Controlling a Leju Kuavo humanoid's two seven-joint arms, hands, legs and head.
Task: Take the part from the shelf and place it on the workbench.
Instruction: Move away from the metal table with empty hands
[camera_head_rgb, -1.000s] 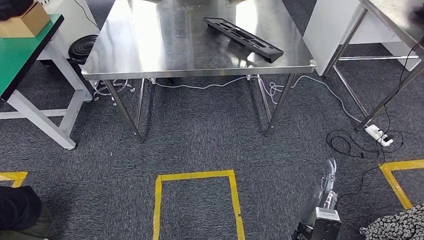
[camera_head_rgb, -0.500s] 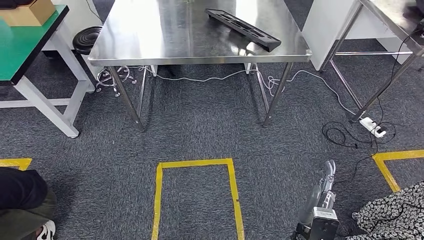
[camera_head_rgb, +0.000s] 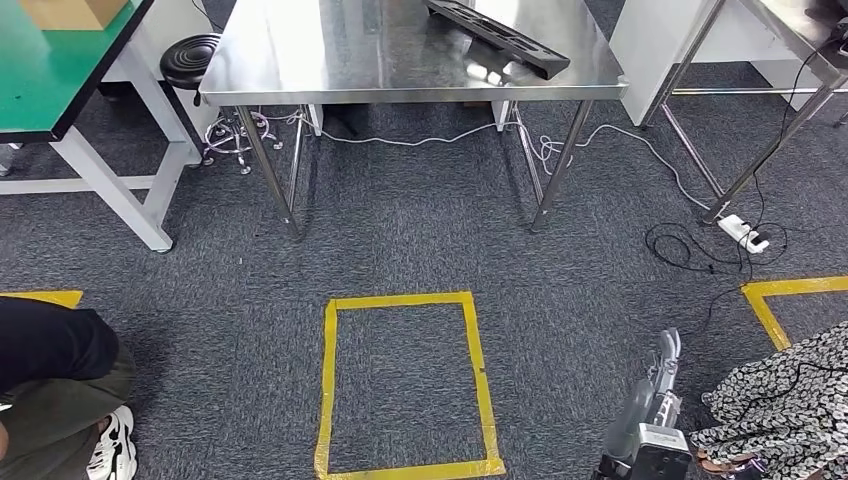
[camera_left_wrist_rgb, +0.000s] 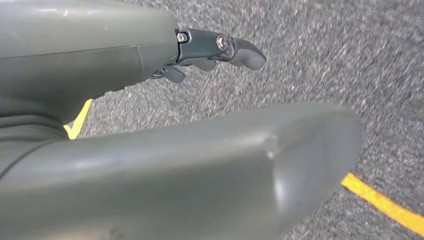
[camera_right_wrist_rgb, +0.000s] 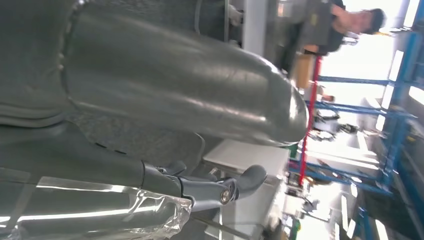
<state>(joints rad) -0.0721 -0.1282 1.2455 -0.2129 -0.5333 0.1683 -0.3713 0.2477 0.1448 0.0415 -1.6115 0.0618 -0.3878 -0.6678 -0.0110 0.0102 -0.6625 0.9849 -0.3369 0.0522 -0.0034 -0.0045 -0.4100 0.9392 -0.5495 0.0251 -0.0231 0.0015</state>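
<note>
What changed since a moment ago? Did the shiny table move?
No, the camera moved: the whole picture shifted. The shiny steel table and the long black plastic part on it slid toward the picture's top. The yellow tape square on the carpet came fully into view, as did a person's shoe. The part still lies by the table's right front corner, and the right hand still hangs low.

A: What do we see of the part?

B: We see a long, flat, black plastic part with rectangular cut-outs (camera_head_rgb: 500, 38) lying on the shiny stainless-steel workbench (camera_head_rgb: 330, 60), set at a slant.

A: Where on the bench?

B: Toward its right side; one end lies near the front right corner, and the other end is cut off by the picture's upper edge.
</note>
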